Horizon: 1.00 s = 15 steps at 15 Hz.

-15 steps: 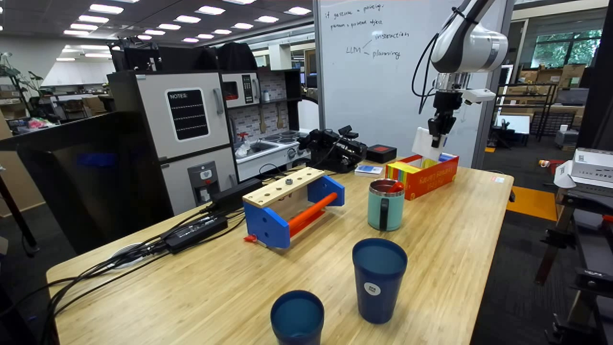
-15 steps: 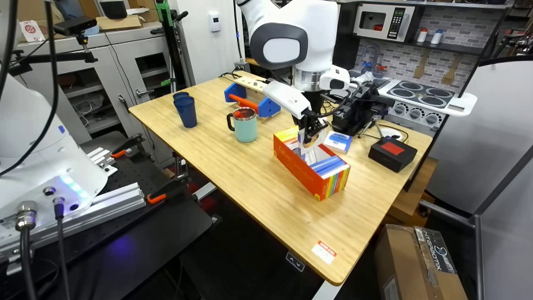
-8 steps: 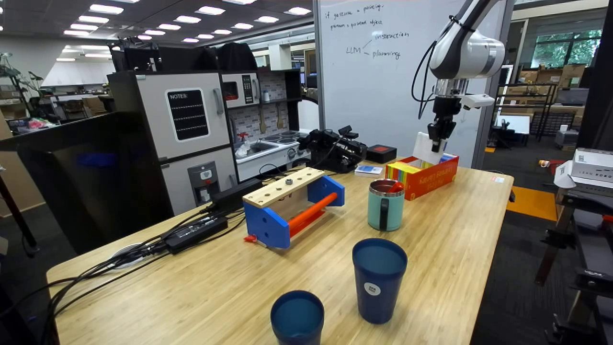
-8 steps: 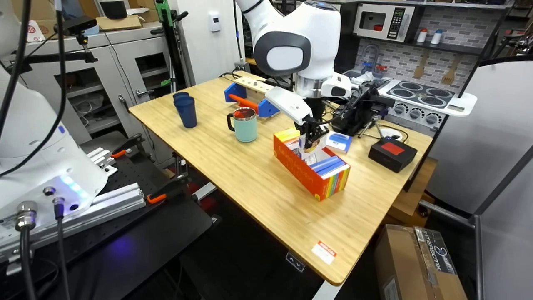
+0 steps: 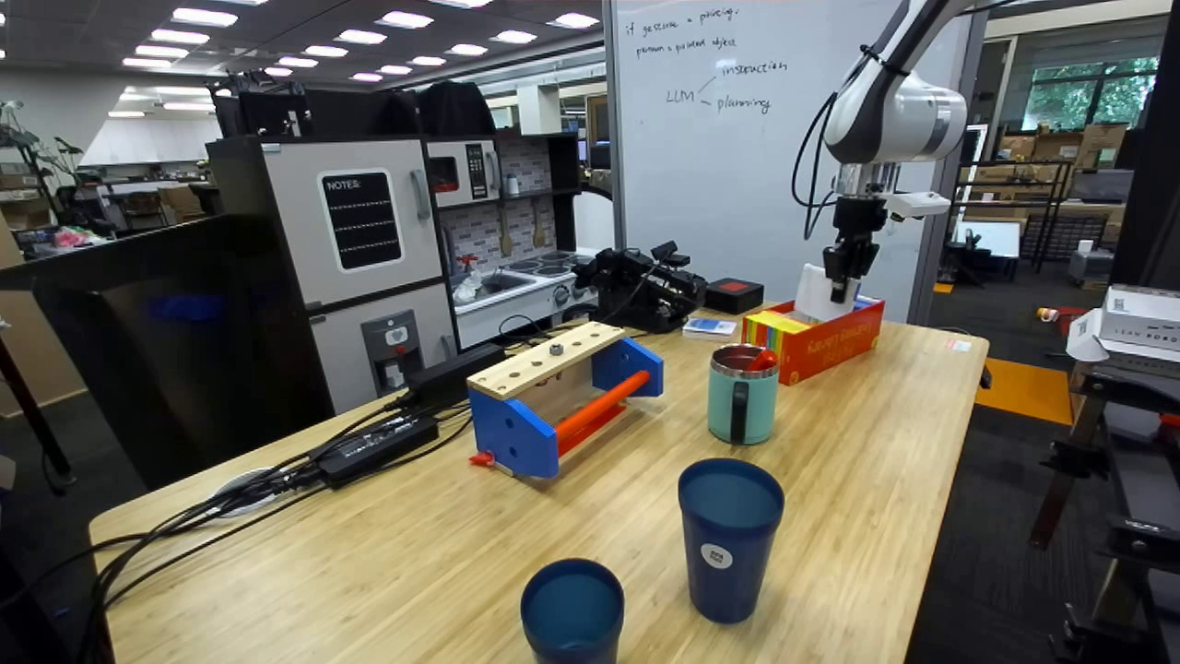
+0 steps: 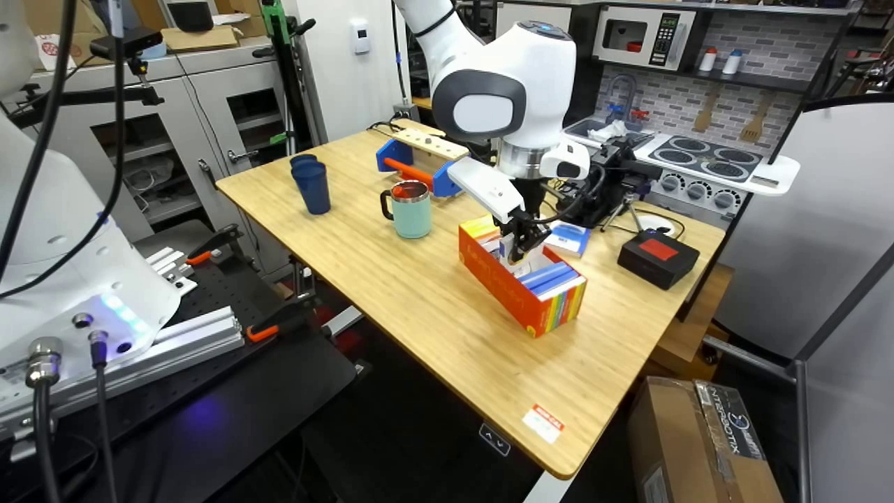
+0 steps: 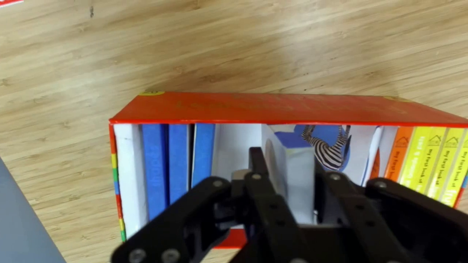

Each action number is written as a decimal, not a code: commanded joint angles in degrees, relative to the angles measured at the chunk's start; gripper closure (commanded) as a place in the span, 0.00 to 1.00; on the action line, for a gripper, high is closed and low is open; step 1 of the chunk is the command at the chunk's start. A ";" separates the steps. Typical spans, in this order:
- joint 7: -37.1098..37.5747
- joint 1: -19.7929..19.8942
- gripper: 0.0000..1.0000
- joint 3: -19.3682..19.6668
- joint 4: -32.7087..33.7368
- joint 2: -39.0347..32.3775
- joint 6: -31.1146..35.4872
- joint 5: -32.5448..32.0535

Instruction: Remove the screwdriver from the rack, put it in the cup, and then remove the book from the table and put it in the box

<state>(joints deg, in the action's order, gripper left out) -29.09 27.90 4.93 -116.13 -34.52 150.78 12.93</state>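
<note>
The book juts from the box, crosswise to its length, between close-set jaws; whether gripped, I cannot tell.

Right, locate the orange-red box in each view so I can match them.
In an exterior view: box right of centre, beyond the teal cup.
In an exterior view: box just right of centre.
Wrist view: box runs from left of centre to right edge.
Shared landmark: yellow books at one end of it.

Whiteboard, left edge: "LLM", "instruction", "planning". Toy refrigerator panel, top edge: "NOTES:". Yellow book spines: "my first book of". Cardboard box: "INTERBOTIX".
</note>
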 commanded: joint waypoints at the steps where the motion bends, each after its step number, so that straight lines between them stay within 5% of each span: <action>1: 0.48 1.60 0.40 -1.18 1.31 -0.34 -1.97 -0.58; 8: 0.79 1.64 0.01 -0.98 0.93 0.14 -2.03 -0.59; 15: 3.29 0.09 0.00 2.51 -1.65 5.29 -7.03 -3.40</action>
<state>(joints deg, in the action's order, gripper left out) -28.08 28.42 5.94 -115.90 -32.63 147.30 11.92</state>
